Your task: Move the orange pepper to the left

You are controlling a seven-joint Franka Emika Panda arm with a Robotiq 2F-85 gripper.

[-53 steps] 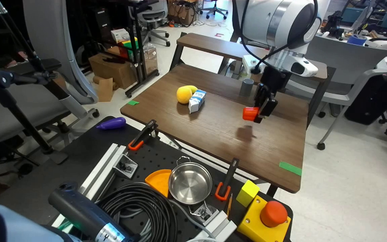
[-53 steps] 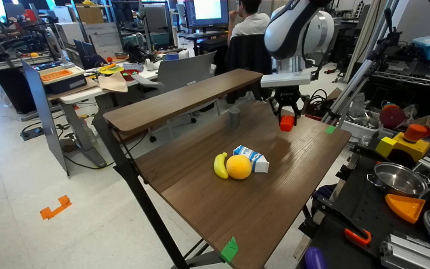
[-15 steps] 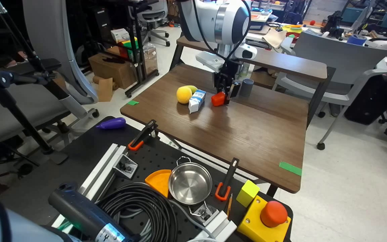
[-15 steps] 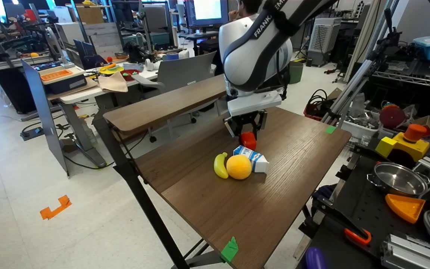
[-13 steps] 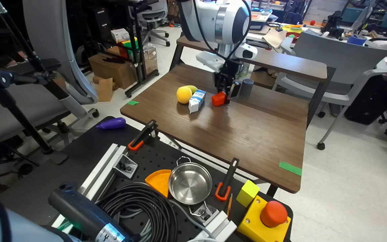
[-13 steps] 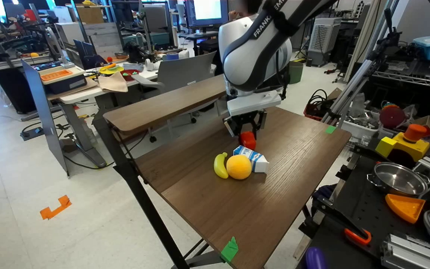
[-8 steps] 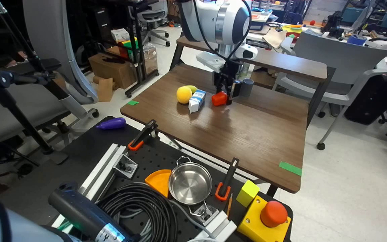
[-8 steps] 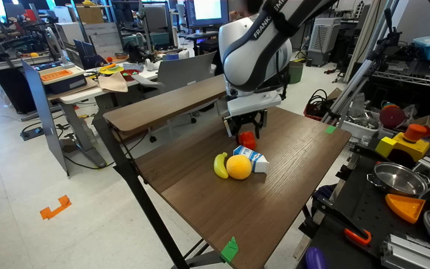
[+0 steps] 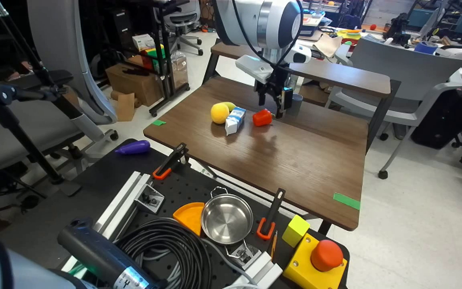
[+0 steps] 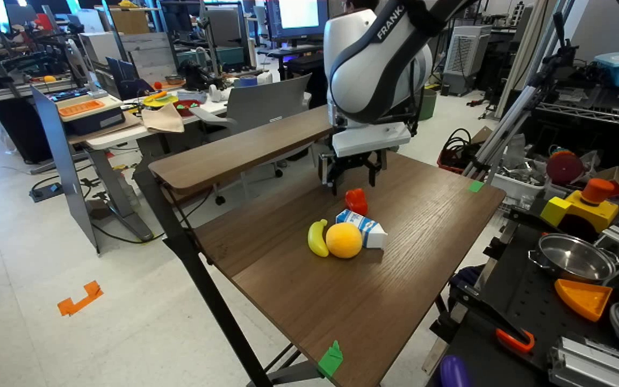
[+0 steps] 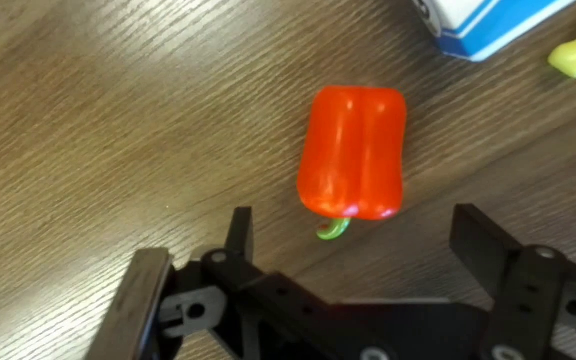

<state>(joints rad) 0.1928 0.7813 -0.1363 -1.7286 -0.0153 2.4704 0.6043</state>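
The orange pepper [image 11: 355,150] lies on its side on the brown wood counter [image 9: 311,160]. It is shiny and more red than orange, with a little curly green stem [image 11: 336,229]. In both exterior views it sits close to the carton [image 10: 362,228], and in the wrist view a bit of counter shows between the two.

The robot's fingers [image 11: 480,247] are wide apart. They hang above the counter, near the pepper and apart from it. In the wrist view the stem points to the gap between the fingers. The robot's white arm [image 10: 355,88] reaches over the counter.

The carton is blue and white and lies on its side. A round yellow fruit [image 10: 344,240] is right by it, and I cannot tell if they touch. A yellow banana [image 10: 317,239] lies just beside the round fruit. In an exterior view a gray can-shaped thing [image 9: 296,105] stands up on the counter, and the fingers hide part of it.

Green tape [image 9: 346,200] is stuck near two corners of the counter. Beside the counter is a black bench [image 9: 191,176] with a shiny metal pan [image 9: 227,218], a purple thing [image 9: 134,147] and a fat red button [image 9: 326,253] on a yellow box [image 9: 309,271].
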